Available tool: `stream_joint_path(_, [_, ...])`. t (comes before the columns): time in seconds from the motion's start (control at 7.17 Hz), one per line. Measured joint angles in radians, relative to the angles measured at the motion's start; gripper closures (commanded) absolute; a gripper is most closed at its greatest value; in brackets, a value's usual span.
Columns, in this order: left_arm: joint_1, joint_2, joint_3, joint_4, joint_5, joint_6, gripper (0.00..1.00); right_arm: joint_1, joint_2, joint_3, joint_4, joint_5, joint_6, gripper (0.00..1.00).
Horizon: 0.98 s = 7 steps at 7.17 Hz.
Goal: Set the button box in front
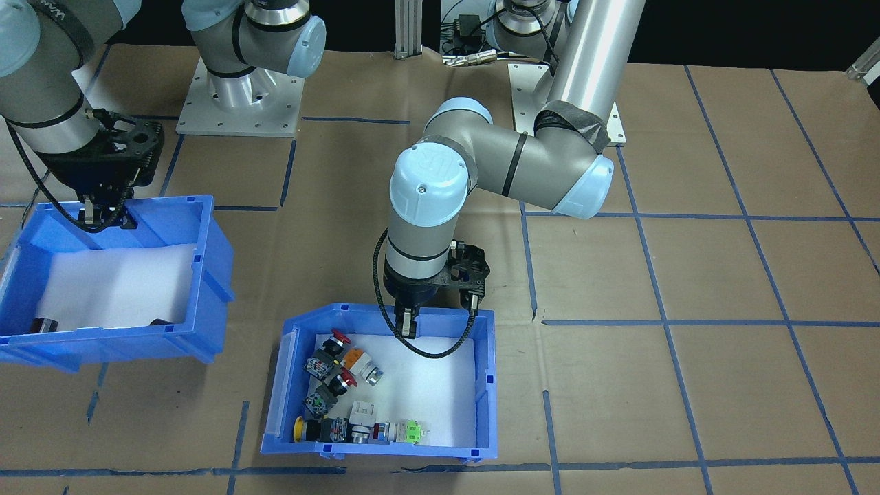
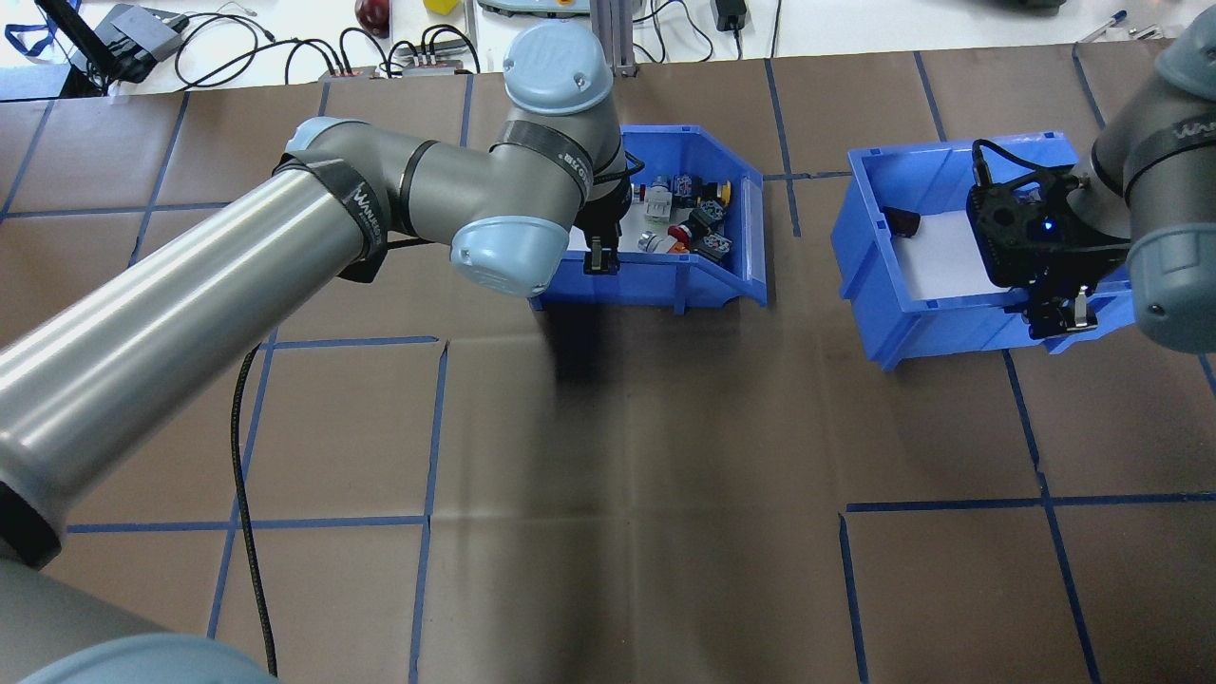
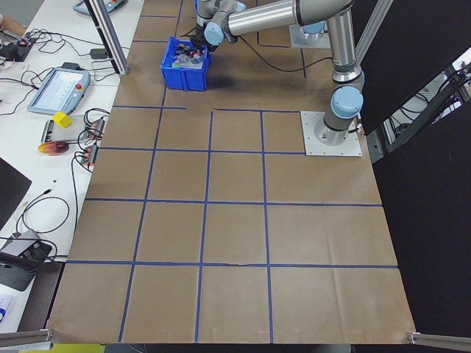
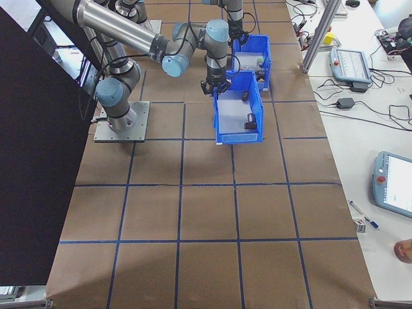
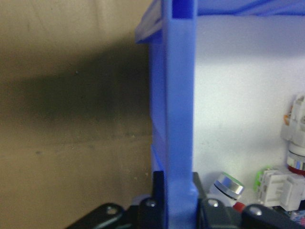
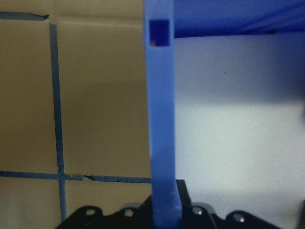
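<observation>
The button box (image 1: 485, 385) is a blue bin with a white liner, holding several colourful push-buttons (image 1: 337, 385) along one side. My left gripper (image 1: 408, 328) is shut on its robot-side wall (image 5: 178, 119), one finger inside and one outside. From overhead the button box (image 2: 665, 285) lies at the far middle of the table, my left gripper (image 2: 598, 261) on its near rim. A second blue bin (image 2: 950, 323) to its right holds dark parts (image 2: 902, 221). My right gripper (image 2: 1064, 318) is shut on that bin's wall (image 6: 159, 119), and the bin (image 1: 206, 275) looks tilted.
Brown paper with a blue tape grid (image 2: 427, 427) covers the table. Both arm base plates (image 1: 240, 103) are bolted near the robot's edge. A bench with cables (image 2: 285, 47) and a teach pendant (image 4: 351, 64) runs beyond the far edge.
</observation>
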Motion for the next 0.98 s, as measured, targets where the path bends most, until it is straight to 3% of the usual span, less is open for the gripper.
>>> stream_joint_path(0.28, [0.042, 0.149, -0.007, -0.177, 0.001, 0.195, 0.01, 0.002, -0.083, 0.101, -0.001, -0.001, 0.007, 0.94])
stream_joint_path(0.56, [0.121, 0.319, -0.028, -0.378, 0.001, 0.649, 0.01, 0.004, -0.201, 0.221, 0.001, -0.005, 0.015, 0.94])
stream_joint_path(0.98, [0.256, 0.497, -0.049, -0.527, 0.0, 1.373, 0.01, 0.008, -0.298, 0.284, 0.079, -0.006, 0.052, 0.94])
